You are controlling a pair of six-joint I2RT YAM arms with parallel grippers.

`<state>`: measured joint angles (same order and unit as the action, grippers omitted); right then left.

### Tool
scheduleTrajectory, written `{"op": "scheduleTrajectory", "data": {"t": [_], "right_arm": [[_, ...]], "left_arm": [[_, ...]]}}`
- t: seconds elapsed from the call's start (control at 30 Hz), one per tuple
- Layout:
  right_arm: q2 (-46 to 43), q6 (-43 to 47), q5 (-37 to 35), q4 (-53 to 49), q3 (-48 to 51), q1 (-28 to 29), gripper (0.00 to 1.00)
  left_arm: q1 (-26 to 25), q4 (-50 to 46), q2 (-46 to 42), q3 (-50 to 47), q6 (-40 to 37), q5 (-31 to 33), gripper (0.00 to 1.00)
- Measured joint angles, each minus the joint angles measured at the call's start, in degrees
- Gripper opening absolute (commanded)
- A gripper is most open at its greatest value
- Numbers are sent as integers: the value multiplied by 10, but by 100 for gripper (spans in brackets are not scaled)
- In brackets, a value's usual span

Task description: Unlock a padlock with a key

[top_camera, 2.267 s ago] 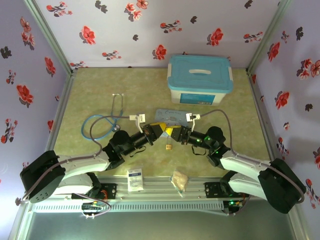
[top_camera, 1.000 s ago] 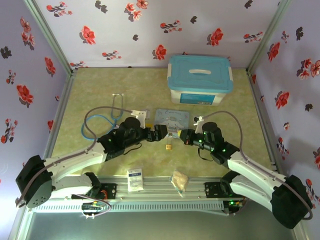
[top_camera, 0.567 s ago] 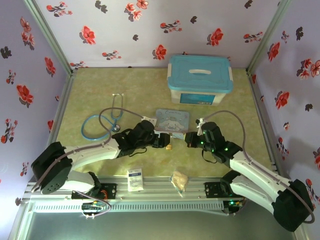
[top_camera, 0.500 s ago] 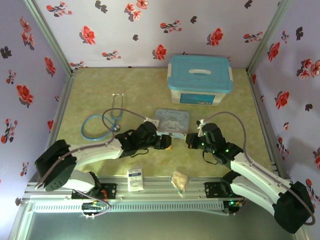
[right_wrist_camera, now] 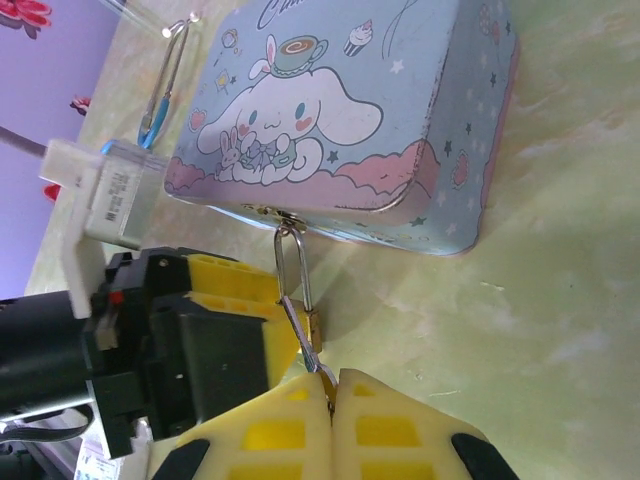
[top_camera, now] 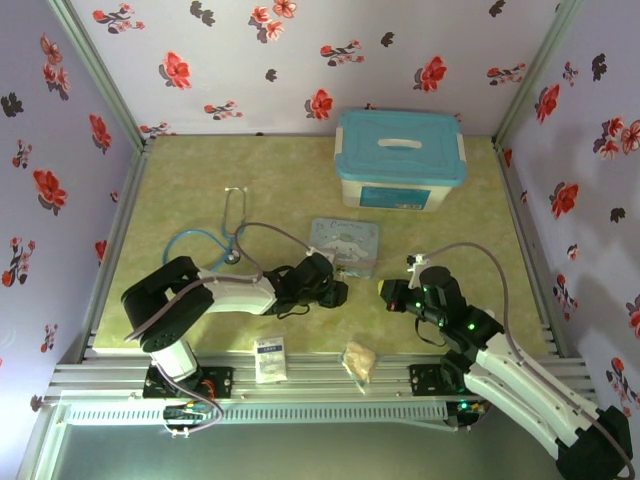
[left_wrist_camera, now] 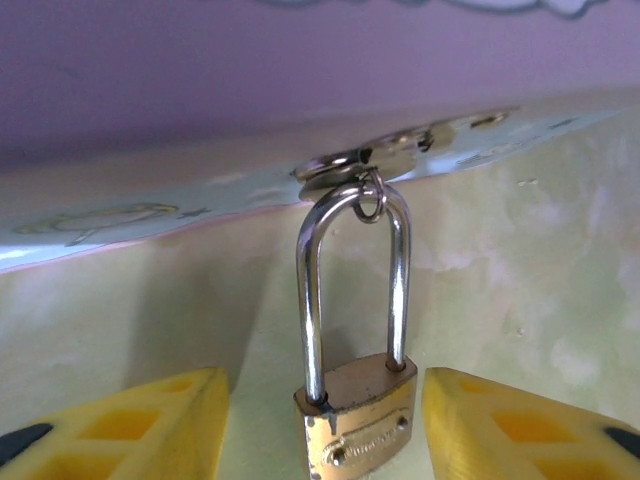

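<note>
The left gripper (left_wrist_camera: 325,400) stands spread. The padlock (left_wrist_camera: 355,430) sits between its 2 fingers with a gap on each side, so nothing is clamped yet. The padlock lies on the desk (left_wrist_camera: 560,300), and its shackle is hooked through a small ring on the latch of the tin (right_wrist_camera: 330,130), just ahead of the fingers. The right gripper (right_wrist_camera: 330,390) is pressed together, pinching what looks like the key (right_wrist_camera: 323,372). No more than a thin sliver shows at its tips, well above and to the right of the padlock's body.

Several things could go wrong from here:

- The body sits nearer 1 finger than the other. That finger would likely touch first and swing the padlock around the ring, turning the keyhole away from the key.
- A squeeze that lands on the shackle instead of the body would hold poorly, and could stop the shackle from springing free.
- The key seems held by very little. A sideways push against the brass could twist it in the pinch or knock it out.
- Because the padlock hangs from the tin, any tug toward the left gripper would probably drag the tin along.
- The 2 grippers work close together, so their fingers may collide.
</note>
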<state>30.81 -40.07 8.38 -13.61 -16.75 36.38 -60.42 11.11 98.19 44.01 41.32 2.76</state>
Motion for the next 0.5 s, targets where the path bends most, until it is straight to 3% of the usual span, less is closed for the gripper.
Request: {"op": "scheduleTrajectory", "data": {"t": [0.13,0.27,0.4,0.5], "right_arm": [[-4,-5,-3,-11,0,0,0],[-1,-9,-5,-12,11,2,0],[21,-11,-7,-8,20,4,0],[46,-11,-7,7,20,7,0]], "left_arm": [[-2,21,15,6,0,7,41],[-5,30,22,9,1,13,39],[-7,50,30,8,14,12,21],[-9,62,31,8,28,7,20]]}}
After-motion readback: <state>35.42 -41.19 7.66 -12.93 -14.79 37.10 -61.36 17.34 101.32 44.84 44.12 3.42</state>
